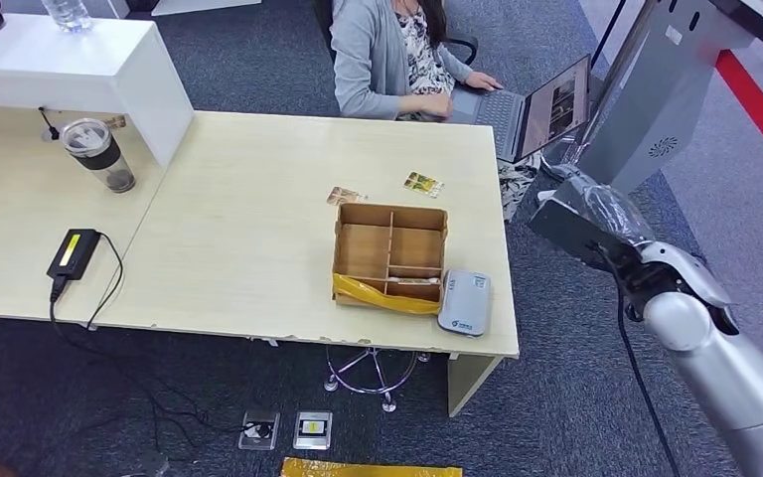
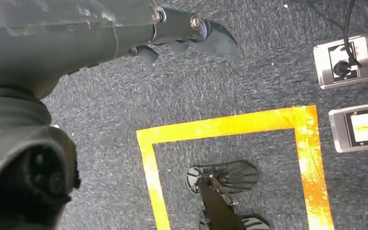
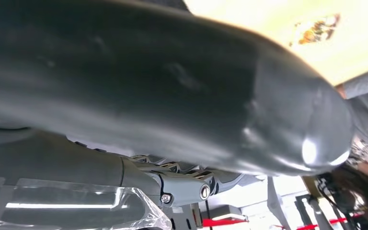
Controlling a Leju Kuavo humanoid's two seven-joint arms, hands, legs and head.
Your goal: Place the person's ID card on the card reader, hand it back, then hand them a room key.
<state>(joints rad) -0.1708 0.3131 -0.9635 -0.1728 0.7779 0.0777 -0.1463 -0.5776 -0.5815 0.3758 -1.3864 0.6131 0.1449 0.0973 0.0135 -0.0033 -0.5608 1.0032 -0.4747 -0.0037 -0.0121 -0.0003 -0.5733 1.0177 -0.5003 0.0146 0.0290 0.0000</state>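
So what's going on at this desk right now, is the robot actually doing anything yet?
Not much yet. The robot's right hand is raised off the table's right end and holds nothing as far as I can tell. Its left hand hangs over the carpet with nothing in it. Two small cards lie on the table beyond the wooden divided box, and the grey card reader sits bare beside it. A person is typing on a laptop.
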